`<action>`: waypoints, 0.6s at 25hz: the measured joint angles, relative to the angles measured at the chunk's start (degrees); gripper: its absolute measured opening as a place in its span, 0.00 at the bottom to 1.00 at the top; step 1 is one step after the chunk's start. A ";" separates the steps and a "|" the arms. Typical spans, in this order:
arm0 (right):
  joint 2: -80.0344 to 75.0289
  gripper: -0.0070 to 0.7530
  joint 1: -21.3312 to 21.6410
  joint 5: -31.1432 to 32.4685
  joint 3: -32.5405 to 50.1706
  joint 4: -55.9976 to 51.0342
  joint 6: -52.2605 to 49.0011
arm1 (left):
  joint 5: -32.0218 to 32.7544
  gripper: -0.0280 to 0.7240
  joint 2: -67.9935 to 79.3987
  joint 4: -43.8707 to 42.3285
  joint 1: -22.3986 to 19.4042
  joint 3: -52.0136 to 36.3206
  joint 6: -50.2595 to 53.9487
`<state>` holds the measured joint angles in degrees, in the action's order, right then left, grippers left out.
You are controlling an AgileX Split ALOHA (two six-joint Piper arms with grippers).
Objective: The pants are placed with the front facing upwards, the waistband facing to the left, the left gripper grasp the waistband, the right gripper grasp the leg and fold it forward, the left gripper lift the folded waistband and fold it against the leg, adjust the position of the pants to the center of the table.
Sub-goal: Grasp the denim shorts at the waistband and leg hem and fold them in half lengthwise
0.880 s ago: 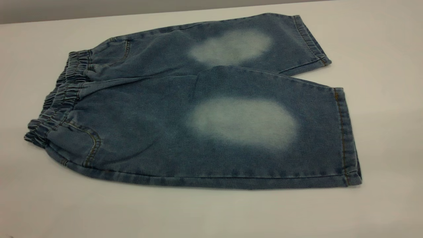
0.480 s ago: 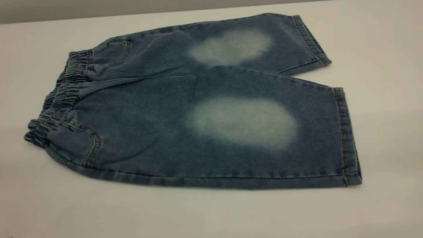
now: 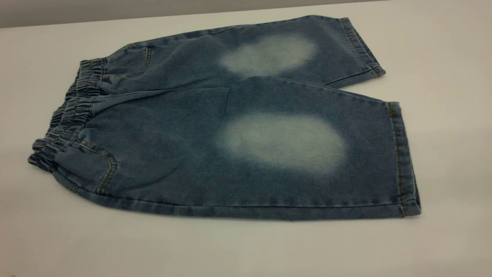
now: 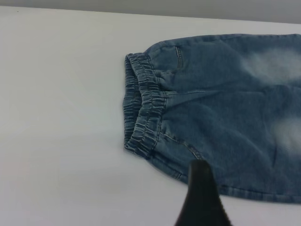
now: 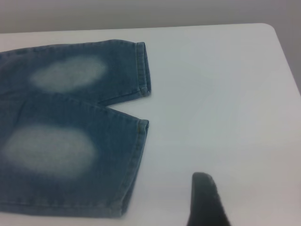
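1. Only one black wedge-shaped tip of the left gripper shows, cut off at the edge of the left wrist view, so whether it is released or clenched cannot be told; it hangs over the near edge of the pants, close to the waistband, and contact cannot be made out.
2. Of the right gripper likewise just a single dark tip shows in the right wrist view, its grip impossible to tell; it sits above the bare surface, apart from the near leg and its hem.
3. Neither gripper appears in the exterior view.
4. The blue denim pants lie flat and unfolded on the smooth pale surface, front up, with the gathered, ruffled elastic waistband at the left and both hemmed leg ends at the right.
5. The wide near leg carries a pale faded oval and tan stitching along its hem and pocket seam.
6. The far leg bears a like oval; its inner edge is overlapped by the near leg.
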<state>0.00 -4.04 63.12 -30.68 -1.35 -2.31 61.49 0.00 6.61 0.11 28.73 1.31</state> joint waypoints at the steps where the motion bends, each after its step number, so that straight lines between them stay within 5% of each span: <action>1: 0.00 0.49 0.00 0.00 0.00 0.00 0.00 | 0.00 0.63 0.00 0.00 0.00 0.00 0.00; 15: 0.00 0.49 0.00 -1.26 0.00 -0.12 0.01 | 0.00 0.63 0.00 0.00 0.00 0.00 0.00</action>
<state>0.00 -4.04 61.85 -30.68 -1.46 -2.29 61.49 0.00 6.61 0.11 28.73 1.31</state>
